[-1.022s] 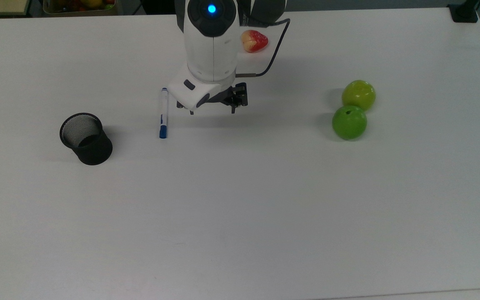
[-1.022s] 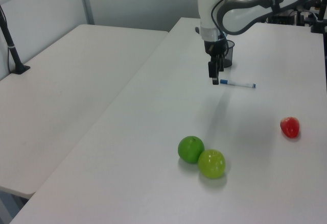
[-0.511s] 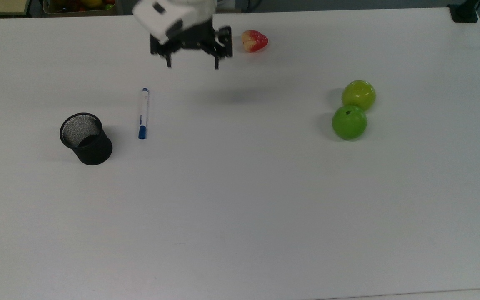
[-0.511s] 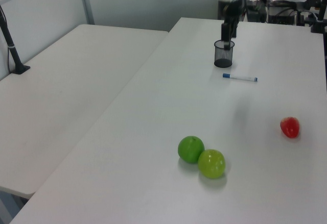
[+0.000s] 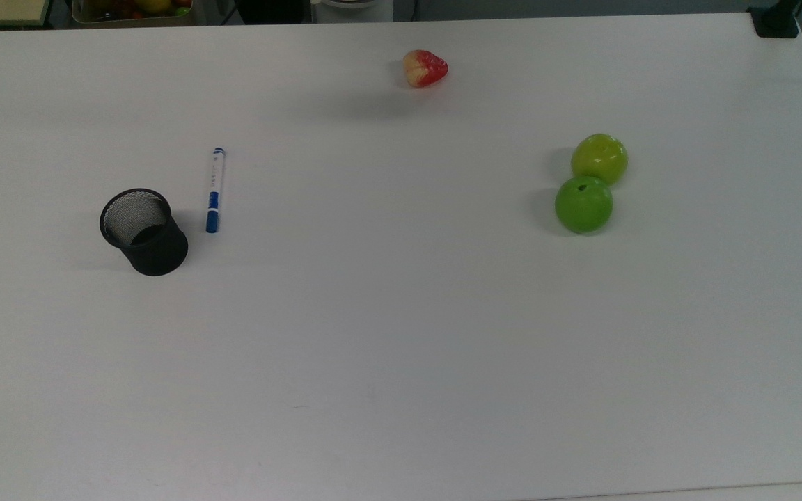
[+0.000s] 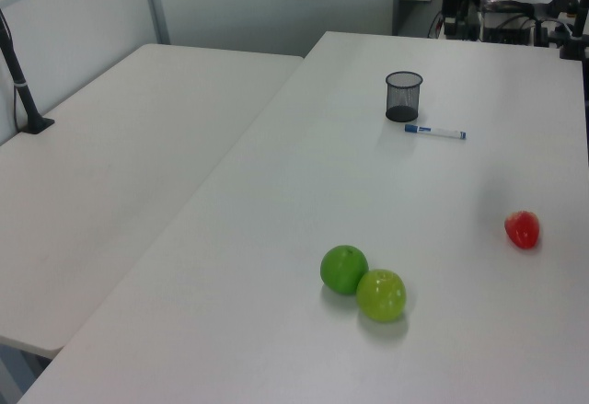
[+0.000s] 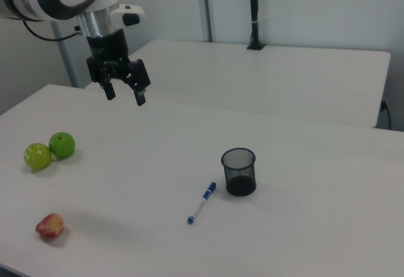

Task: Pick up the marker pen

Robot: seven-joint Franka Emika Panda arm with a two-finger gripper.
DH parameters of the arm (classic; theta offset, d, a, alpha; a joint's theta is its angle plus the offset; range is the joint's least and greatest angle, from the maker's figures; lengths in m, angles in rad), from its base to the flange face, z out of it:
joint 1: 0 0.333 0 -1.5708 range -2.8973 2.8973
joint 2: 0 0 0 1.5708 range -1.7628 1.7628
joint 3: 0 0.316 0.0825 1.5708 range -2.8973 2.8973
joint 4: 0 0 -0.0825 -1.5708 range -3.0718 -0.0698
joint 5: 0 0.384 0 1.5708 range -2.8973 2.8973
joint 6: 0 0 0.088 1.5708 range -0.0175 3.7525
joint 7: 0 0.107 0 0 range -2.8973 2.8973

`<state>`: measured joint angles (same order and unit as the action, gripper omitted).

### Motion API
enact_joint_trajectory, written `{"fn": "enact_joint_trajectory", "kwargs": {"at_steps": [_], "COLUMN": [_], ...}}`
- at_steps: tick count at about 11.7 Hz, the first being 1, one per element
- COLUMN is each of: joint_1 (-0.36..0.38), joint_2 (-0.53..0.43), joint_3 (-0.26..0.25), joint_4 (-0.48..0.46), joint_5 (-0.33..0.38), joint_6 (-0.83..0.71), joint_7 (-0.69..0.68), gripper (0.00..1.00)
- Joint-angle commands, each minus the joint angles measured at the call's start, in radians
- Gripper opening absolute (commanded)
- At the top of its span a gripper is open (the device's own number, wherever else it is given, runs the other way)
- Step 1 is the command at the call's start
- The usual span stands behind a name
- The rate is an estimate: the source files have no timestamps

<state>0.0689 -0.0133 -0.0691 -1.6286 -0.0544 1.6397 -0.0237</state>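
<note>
The marker pen lies flat on the white table, white-barrelled with a blue cap, just to the top view's right of the black mesh cup. In the left view the marker pen rests right beside the cup. In the right view my gripper hangs high above the table, open with nothing between its fingers, far up and to the right view's left of the marker pen and the cup.
Two green apples sit together at the top view's right. A red fruit lies near the far edge. A second white table adjoins in the left view, with a black post on it.
My gripper has risen from beside the marker pen and left the top view. The marker pen has shifted to the top view's left, closer to the cup.
</note>
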Motion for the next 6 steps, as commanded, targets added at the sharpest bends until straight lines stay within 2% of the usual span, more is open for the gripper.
{"fn": "enact_joint_trajectory", "kwargs": {"at_steps": [1,6], "joint_1": [-0.054,-0.049], "joint_2": [-0.036,-0.034], "joint_3": [0.055,0.051], "joint_4": [-0.036,-0.031], "joint_5": [-0.012,-0.01], "joint_6": [-0.014,-0.021], "joint_7": [-0.031,-0.03], "gripper": [1.0,1.0]}}
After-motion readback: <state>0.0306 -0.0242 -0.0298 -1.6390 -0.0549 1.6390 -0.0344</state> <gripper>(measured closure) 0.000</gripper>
